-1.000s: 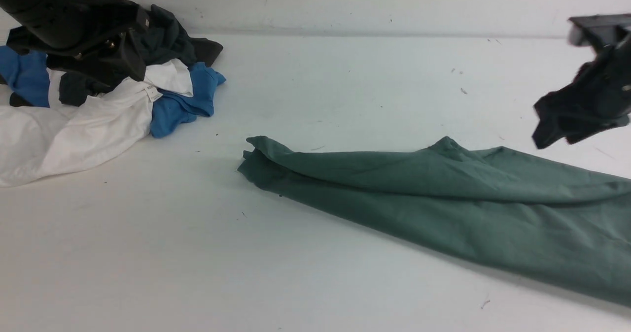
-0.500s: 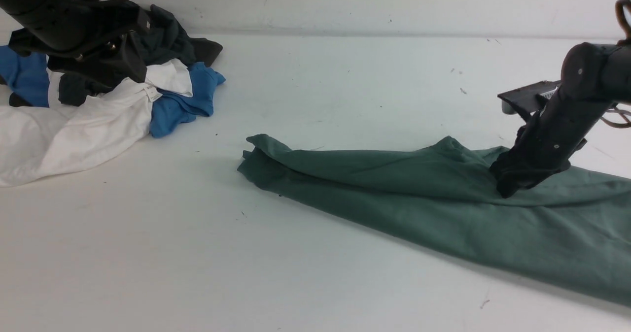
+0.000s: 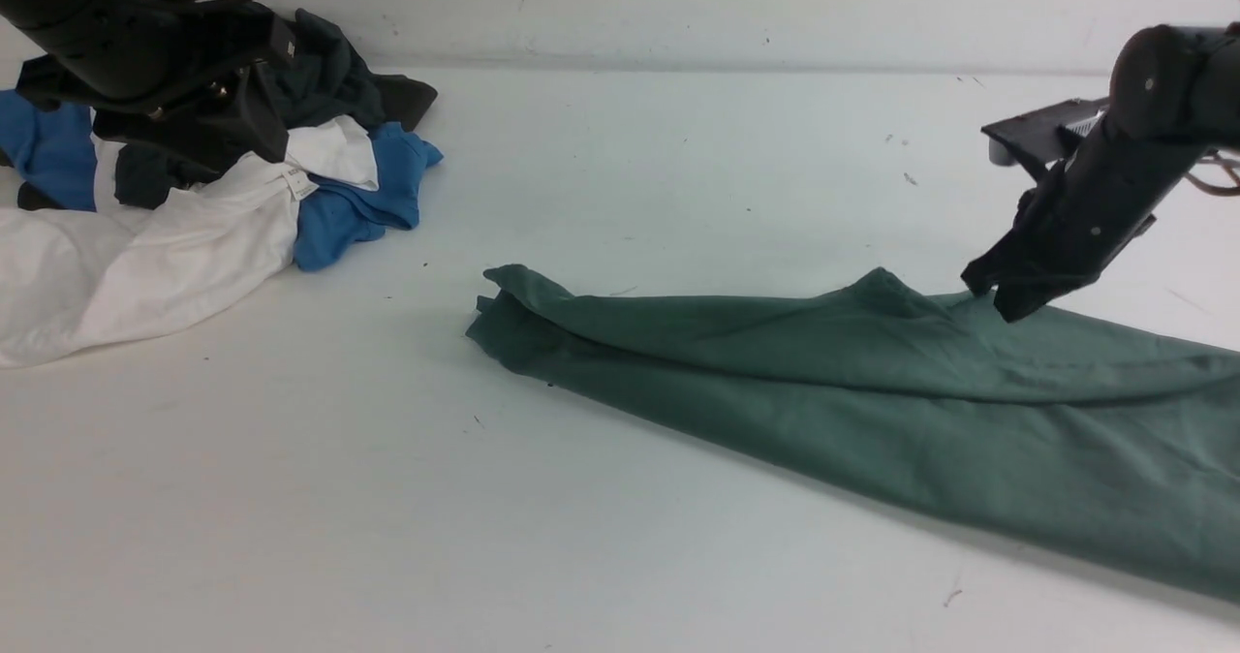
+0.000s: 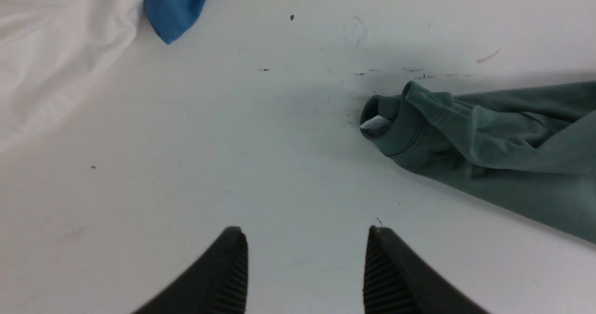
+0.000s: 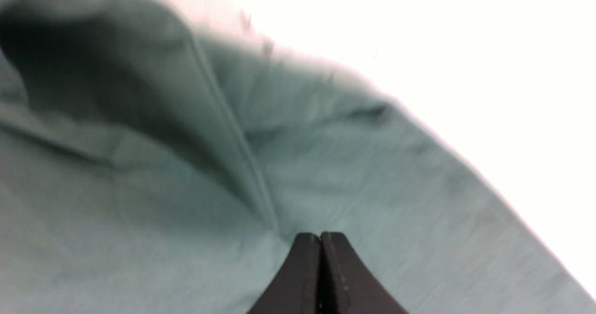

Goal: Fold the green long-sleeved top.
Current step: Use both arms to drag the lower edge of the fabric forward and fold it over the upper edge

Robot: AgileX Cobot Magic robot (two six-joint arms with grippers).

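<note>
White table (image 3: 387, 498), green top (image 3: 823, 343) sprawled mid-to-right, creased. My right gripper (image 5: 320, 235): pinched shut, no cloth visible between tips; lowering it unopened could bunch fabric. My left gripper (image 4: 305, 232): wide, empty.

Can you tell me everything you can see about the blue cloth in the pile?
The blue cloth is bright blue and looks soft, like fabric. It lies crumpled on the white table, at the edge of the pile on the robot's left side, with folds running through it and a loose end poking out towards the robot. A white cloth lies up against it and partly covers it. The blue does not touch the green top. I can't tell what kind of clothing it is.
</note>
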